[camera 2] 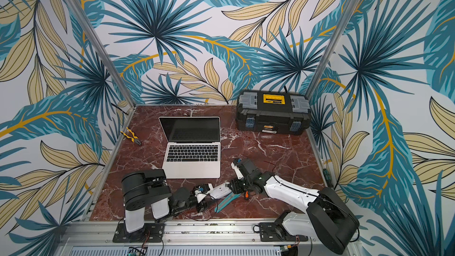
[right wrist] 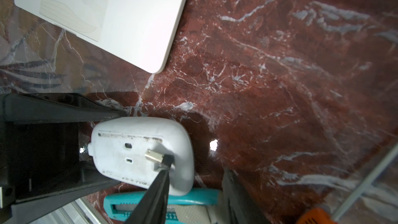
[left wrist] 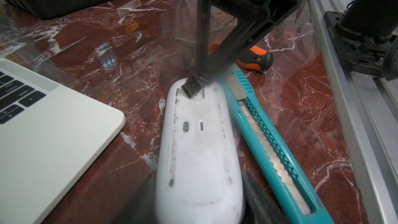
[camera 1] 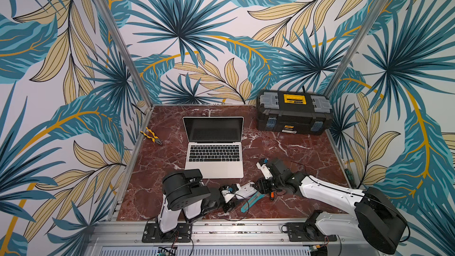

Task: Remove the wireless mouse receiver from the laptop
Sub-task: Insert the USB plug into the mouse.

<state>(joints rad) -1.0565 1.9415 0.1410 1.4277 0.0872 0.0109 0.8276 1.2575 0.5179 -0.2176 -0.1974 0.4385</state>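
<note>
While the left gripper point(right wrist: 120, 148) clamps the white mouse point(left wrist: 198, 147) belly-up, one finger point(right wrist: 64, 106) on each long side, the right gripper point(right wrist: 197, 167) sits at the mouse end sticking out past the left fingertips, jaws partway apart. One right fingertip point(right wrist: 160, 182) touches the black cap of the receiver point(right wrist: 158, 158). The other right finger is blurred, off to the side and clear of it, so no pinch. Receiver rests tilted at the recess in the mouse's underside, metal plug pointing toward the left fingers. It's out of the laptop point(camera 1: 214, 161), which stands open on the marble table point(right wrist: 280, 82), near corner just outside one left finger, not touching. Teal utility knife point(left wrist: 269, 136) lies along the mouse outside the other left finger. Orange-black screwdriver point(left wrist: 256, 60) is just behind the right finger.
</note>
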